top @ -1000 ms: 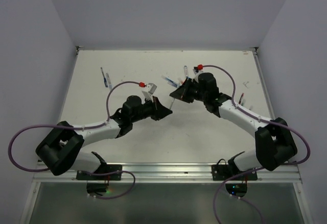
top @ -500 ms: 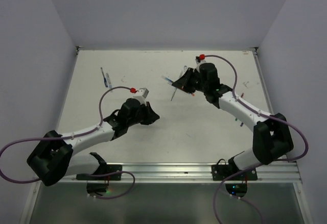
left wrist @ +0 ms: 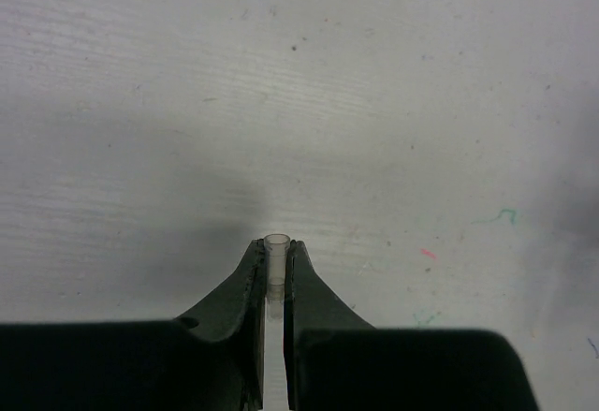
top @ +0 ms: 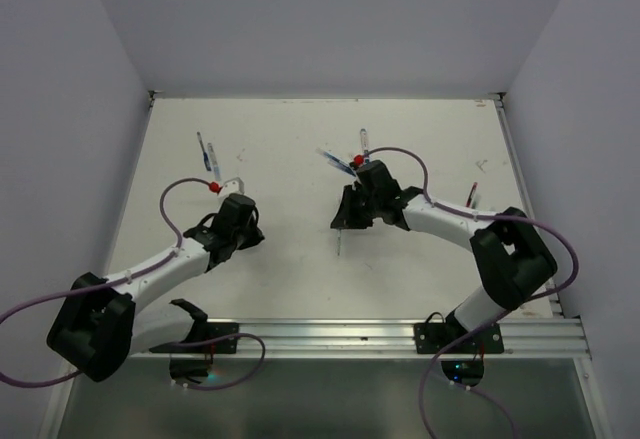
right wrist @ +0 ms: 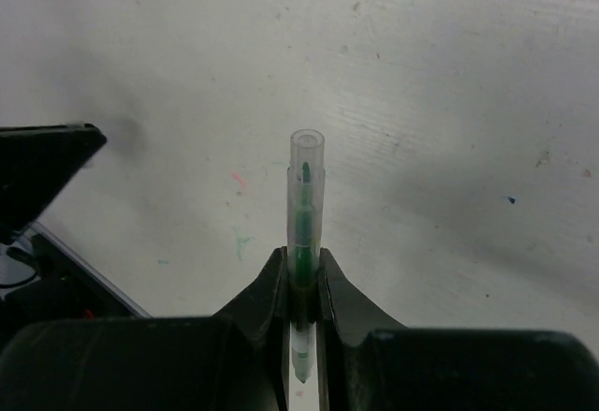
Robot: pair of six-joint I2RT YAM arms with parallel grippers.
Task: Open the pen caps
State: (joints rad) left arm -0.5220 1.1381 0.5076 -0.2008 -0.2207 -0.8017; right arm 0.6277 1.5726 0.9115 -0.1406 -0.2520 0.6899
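Farthest left on the white table (top: 290, 279), a loose blue pen (top: 205, 151) lay near the far edge, well apart from both arms. Its cap was too small to make out from above.

Nearer the front, the left gripper (left wrist: 274, 263) hung low over bare tabletop. Its two dark fingers (left wrist: 245, 285) were clenched on a short clear cap (left wrist: 277, 245). The cap sat squeezed between the fingertips and lined up with them. Only its open round mouth poked just past the tips, pointing away from the wrist. It looked like a tiny colourless plastic tube, see-through, with a thin rim and nothing visible inside. Whether it touched the table, the wrist view did not show.

Towards the middle, well apart from the left gripper, the right gripper (right wrist: 301, 259) was likewise clamped tight. Its fingers (right wrist: 267, 285) grasped a clear pen barrel (right wrist: 306, 196). The barrel ran straight out beyond the fingertips and ended in an open mouth. A green core inside it tapered to a point short of that mouth. From above, a thin length of this pen showed past the gripper on the near side.

Just beyond the right arm lay two more blue pens (top: 338, 162), one slanted and one nearly straight. A red pen (top: 472, 196) lay further right, near the table's edge. Their caps could not be told apart from the barrels.
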